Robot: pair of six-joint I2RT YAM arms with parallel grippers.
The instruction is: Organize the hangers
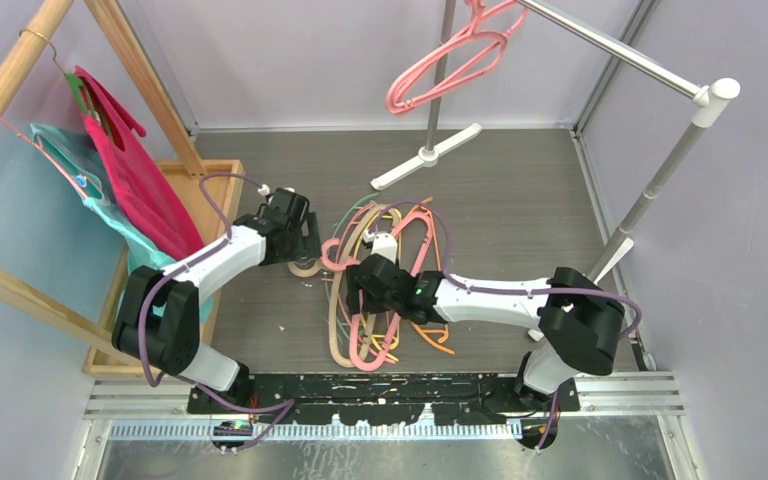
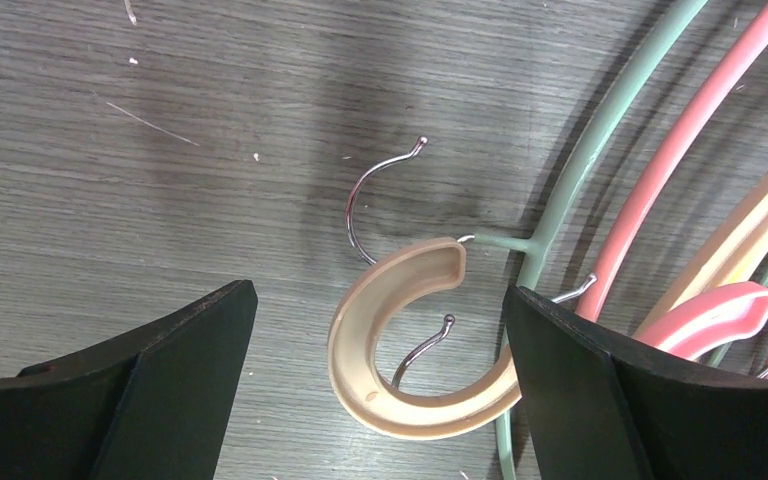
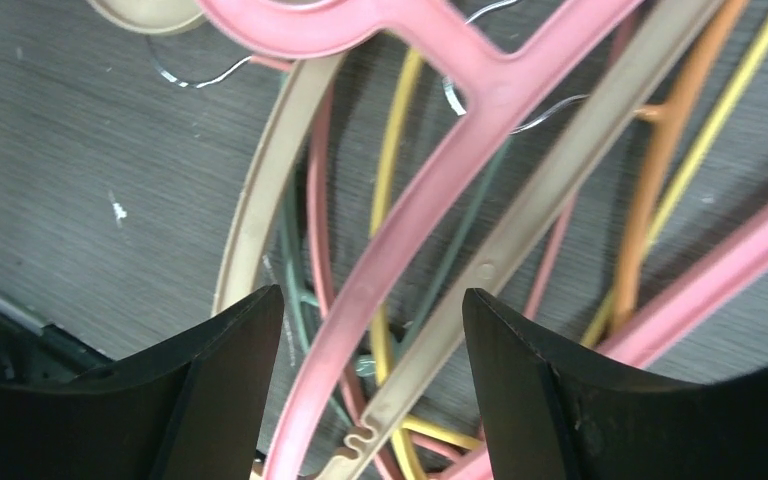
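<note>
A tangled pile of hangers, pink, beige, yellow, orange and pale green, lies on the floor between the arms. Two pink hangers hang on the metal rail. My left gripper is open at the pile's left edge. In the left wrist view a beige hanger hook lies between its jaws, with its end at the right finger. My right gripper is open just above the pile. In the right wrist view a pink hanger arm and a beige arm pass between its jaws.
A wooden rack at the left carries magenta and teal garments, above a wooden base. The metal rail and its foot stand at the back. A second post is at the right.
</note>
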